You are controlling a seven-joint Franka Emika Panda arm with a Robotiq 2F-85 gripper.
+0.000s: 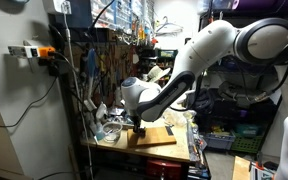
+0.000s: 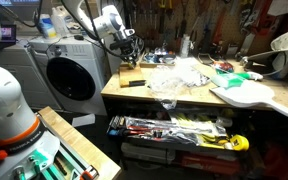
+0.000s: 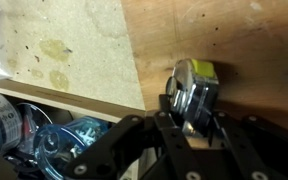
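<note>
- My claw [image 3: 192, 112] is pinching a tape measure [image 3: 194, 85], with a dark finger pressed against each of its flanks.
- The tape measure is silver and black with a yellow-green patch, and it sits on a brown wooden board [image 3: 239, 40], close to the board's edge.
- Just beside that edge lies a paler, speckled panel [image 3: 64, 50] with a few faint stains on it.
- Below the panel in the wrist view there is a clear blue plastic thing [image 3: 64, 138]; I cannot tell what it is.
- In both exterior views my claw [image 1: 136, 124] [image 2: 130, 56] points down at a slant onto the board [image 1: 156, 136], which lies at the end of the tabletop [image 2: 164, 98] next to the washing machine [image 2: 69, 70].
- Further along the tabletop, towards its middle, crumpled clear plastic [image 2: 176, 74] is heaped well apart from my claw.
- Under the tabletop's front edge, an open tray of tools [image 2: 174, 128] shows in an exterior view.
</note>
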